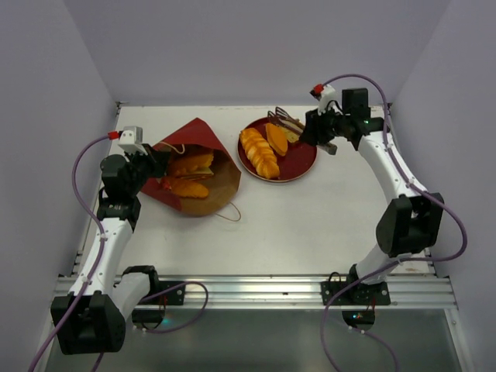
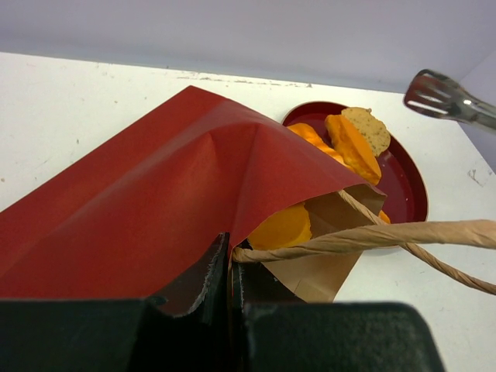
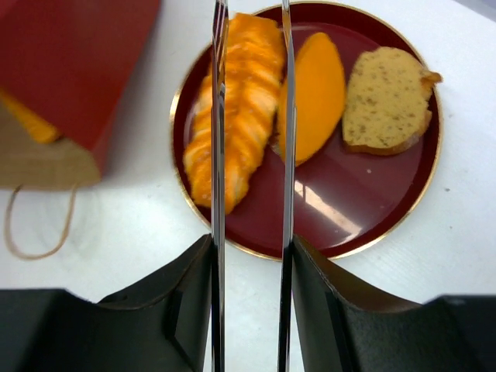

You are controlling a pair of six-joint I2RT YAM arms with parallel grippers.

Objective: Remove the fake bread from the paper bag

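Note:
The dark red paper bag (image 1: 194, 151) lies on its side at the left, mouth toward the plate, with orange fake bread (image 1: 190, 174) showing inside. My left gripper (image 1: 159, 163) is shut on the bag's rim where the cord handle (image 2: 372, 236) joins. In the left wrist view a roll (image 2: 280, 227) shows in the bag (image 2: 155, 201). My right gripper (image 3: 252, 248) holds metal tongs (image 3: 219, 155), whose open blades hang over the plate with nothing between them. Beneath them lie a braided loaf (image 3: 248, 101), an orange wedge (image 3: 318, 93) and a speckled slice (image 3: 387, 97).
The round dark red plate (image 1: 302, 159) sits at the back centre, right of the bag. The bag's second handle loop (image 1: 229, 209) trails on the white table. Lilac walls close the back and both sides.

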